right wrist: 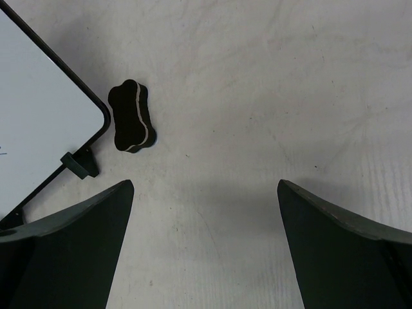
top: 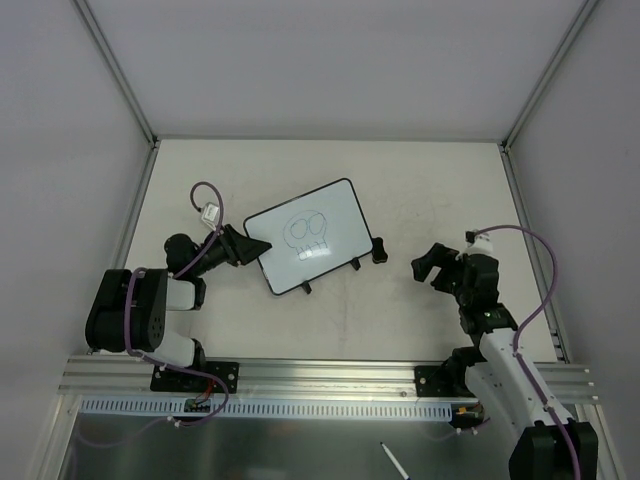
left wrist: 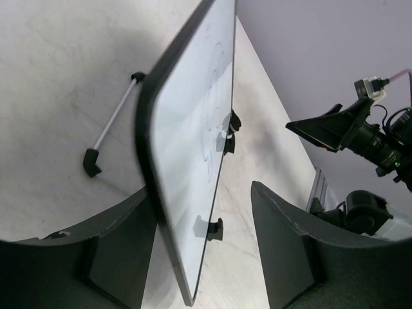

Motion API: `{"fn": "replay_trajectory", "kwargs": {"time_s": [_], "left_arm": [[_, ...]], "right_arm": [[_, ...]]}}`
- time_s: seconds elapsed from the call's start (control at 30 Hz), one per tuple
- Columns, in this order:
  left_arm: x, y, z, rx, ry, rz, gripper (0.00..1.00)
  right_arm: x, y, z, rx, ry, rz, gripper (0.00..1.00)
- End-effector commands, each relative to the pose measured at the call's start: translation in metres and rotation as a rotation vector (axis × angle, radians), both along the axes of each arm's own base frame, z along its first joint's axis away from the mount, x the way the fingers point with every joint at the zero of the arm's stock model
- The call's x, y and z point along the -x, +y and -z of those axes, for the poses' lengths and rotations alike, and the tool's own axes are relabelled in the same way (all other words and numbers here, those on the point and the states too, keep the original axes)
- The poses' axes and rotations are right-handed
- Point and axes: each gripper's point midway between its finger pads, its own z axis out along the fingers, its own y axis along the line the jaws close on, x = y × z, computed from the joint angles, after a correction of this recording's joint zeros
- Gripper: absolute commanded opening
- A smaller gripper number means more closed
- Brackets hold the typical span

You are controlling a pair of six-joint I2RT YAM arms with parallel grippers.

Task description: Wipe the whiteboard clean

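I'm seeing the left jaws standing wide, the whiteboard's [top: 310, 235] edge sitting between them, close against one finger. The right jaws are gaping over the desk [top: 420, 190], the black eraser [right wrist: 132, 116] lying ahead-left of them.

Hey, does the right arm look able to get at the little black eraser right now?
Probably yes: the right tool is open and the eraser lies just ahead, nothing between them.

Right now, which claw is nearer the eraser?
Right. The right claw hovers open just right of the eraser; the left claw straddles the whiteboard's left edge, across the board from it.
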Motion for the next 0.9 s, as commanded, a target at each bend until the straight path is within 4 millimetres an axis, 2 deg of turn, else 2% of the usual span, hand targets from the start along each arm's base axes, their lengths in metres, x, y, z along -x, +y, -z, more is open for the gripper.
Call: {"fn": "replay_trajectory", "kwargs": {"time_s": [0.0,0.03,0.07,0.1,0.13,0.17,0.2,0.23,0.3,0.33,0.47,0.6,0.67,0.7,0.77,0.83,0.87], "left_arm": [[-0.010,-0.003,-0.038,-0.082,-0.278,0.014,0.59],[-0.011,-0.003,-0.041,-0.086,-0.291,0.010,0.59],[-0.011,-0.003,-0.041,-0.087,-0.294,0.010,0.59],[-0.011,-0.003,-0.041,-0.086,-0.293,0.012,0.59],[-0.011,-0.003,-0.042,-0.085,-0.303,0.013,0.58],[-0.011,-0.003,-0.042,-0.083,-0.300,0.013,0.55],[-0.011,-0.003,-0.041,-0.082,-0.297,0.021,0.53],[-0.012,-0.005,-0.040,-0.078,-0.289,0.030,0.52],[-0.011,-0.007,-0.042,-0.066,-0.291,0.050,0.50],[-0.012,-0.007,-0.041,-0.064,-0.285,0.053,0.50],[-0.015,-0.007,-0.038,-0.070,-0.278,0.053,0.49],[-0.020,-0.007,-0.034,-0.070,-0.254,0.059,0.46],[-0.023,-0.007,-0.031,-0.066,-0.240,0.061,0.46],[-0.024,-0.007,-0.030,-0.065,-0.238,0.061,0.46],[-0.023,-0.007,-0.030,-0.064,-0.243,0.063,0.45],[-0.024,-0.007,-0.029,-0.066,-0.233,0.056,0.44],[-0.024,-0.007,-0.028,-0.069,-0.230,0.055,0.40]], "right_arm": [[-0.013,0.005,-0.016,0.021,-0.047,-0.027,0.99],[-0.014,0.007,-0.016,0.032,-0.035,-0.036,0.99],[-0.016,0.012,-0.023,0.043,-0.030,-0.055,0.99],[-0.019,0.012,-0.015,0.075,0.016,-0.050,0.99],[-0.021,0.015,-0.016,0.092,0.031,-0.061,0.98],[-0.023,0.025,-0.018,0.109,0.038,-0.094,0.98],[-0.027,0.022,-0.024,0.150,0.057,-0.069,0.98],[-0.028,0.024,-0.015,0.179,0.097,-0.076,0.99],[-0.034,0.032,-0.022,0.200,0.104,-0.095,0.99],[-0.036,0.033,-0.017,0.212,0.127,-0.104,0.99],[-0.044,0.042,-0.023,0.221,0.120,-0.133,0.99],[-0.061,0.042,-0.026,0.231,0.088,-0.104,0.93],[-0.064,0.039,-0.019,0.262,0.086,-0.100,0.96],[-0.073,0.033,-0.022,0.318,0.050,-0.078,0.96],[-0.076,0.032,-0.024,0.351,0.042,-0.090,0.98],[-0.075,0.045,-0.024,0.327,0.046,-0.163,0.98],[-0.075,0.049,-0.022,0.322,0.050,-0.184,0.98]]}}
